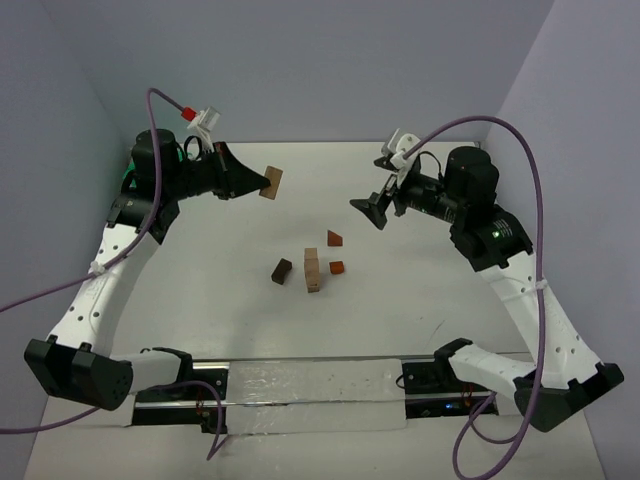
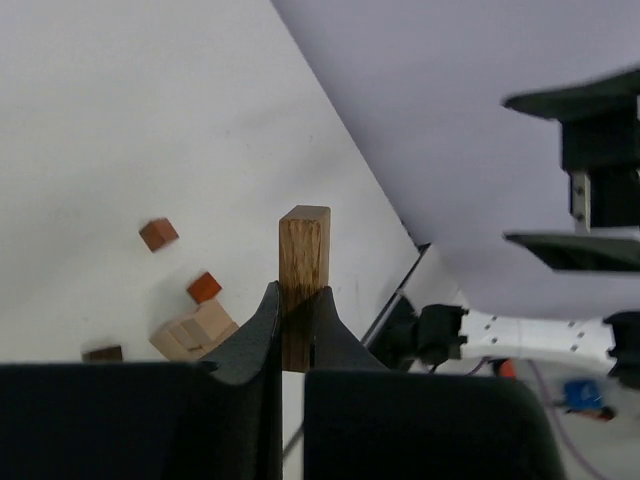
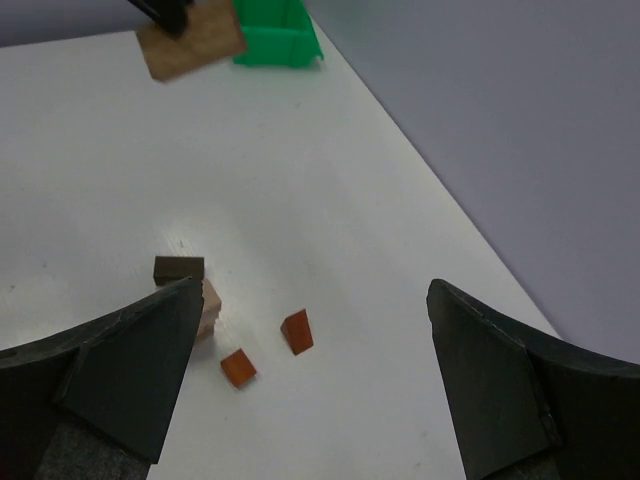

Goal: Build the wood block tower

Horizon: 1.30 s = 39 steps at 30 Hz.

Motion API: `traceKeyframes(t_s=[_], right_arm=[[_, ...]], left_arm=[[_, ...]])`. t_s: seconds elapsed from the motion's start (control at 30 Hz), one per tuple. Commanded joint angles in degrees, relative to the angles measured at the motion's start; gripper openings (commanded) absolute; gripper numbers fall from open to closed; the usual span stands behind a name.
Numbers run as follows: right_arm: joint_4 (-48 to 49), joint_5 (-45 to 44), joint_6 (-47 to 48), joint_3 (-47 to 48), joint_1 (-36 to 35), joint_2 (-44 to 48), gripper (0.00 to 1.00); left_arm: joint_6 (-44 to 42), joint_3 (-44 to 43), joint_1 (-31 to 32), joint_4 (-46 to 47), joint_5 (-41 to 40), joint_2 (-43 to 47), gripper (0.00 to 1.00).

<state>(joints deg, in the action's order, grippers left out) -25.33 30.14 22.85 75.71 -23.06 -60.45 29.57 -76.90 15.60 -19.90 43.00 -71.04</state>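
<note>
The left gripper (image 2: pixel 296 310) is pinched tight on the lower end of a brown block (image 2: pixel 304 245). The block is a slim cuboid of straight-grained wood with crisp square edges, and it is held in the air at the far left, well apart from the other pieces. The step in hand looks like passing this piece to the right gripper; the tower (image 1: pixel 312 270) is a short stack of pale tan wood near the middle of the white table (image 1: pixel 230 320) (how many pieces it holds cannot be told).

The next move probably calls for closing the right gripper on the block in the air and only then letting go with the left, since the block would otherwise fall.

A dark block (image 1: pixel 282 271) lies just beside the tower on its left. A reddish-brown cube (image 1: pixel 337 267) sits just to its right, and a wedge (image 1: pixel 334 238) of the same colour is a little farther back.

The right gripper (image 1: pixel 372 210) hangs with its jaws spread wide and empty, facing the pieces. A green plastic bin (image 3: pixel 275 30) stands at the far edge.
</note>
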Motion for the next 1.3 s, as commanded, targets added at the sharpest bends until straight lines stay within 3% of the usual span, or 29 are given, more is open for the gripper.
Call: traceKeyframes(t_s=[0.0,0.27,0.43,0.73,0.93,1.27], right_arm=[[-1.45,0.98,-2.32,6.72,-7.26,-3.90,1.00],[-2.52,3.03,-3.47,9.76,-13.93,-9.97,1.00],[-6.73,6.07,-2.76,13.04,-16.96,-15.33,1.00],[-7.24,-2.71,7.22,8.16,-22.38,-15.35,1.00],[-5.13,-7.74,10.25,4.38,-23.70,-14.61,1.00],[0.44,-10.37,6.18,2.42,-23.70,-15.30,1.00]], left_arm=[[16.41,-0.59,0.31,-5.25,-9.11,-1.25,0.00],[18.86,2.85,1.66,-9.92,-6.89,-1.99,0.00],[14.60,0.86,5.71,-13.40,-8.24,-4.50,0.00],[6.57,-0.77,14.20,-16.98,-21.48,-2.06,0.00],[6.38,0.49,14.75,-16.63,-22.85,-1.23,0.00],[7.43,1.74,14.80,-16.05,-19.99,-0.25,0.00]])
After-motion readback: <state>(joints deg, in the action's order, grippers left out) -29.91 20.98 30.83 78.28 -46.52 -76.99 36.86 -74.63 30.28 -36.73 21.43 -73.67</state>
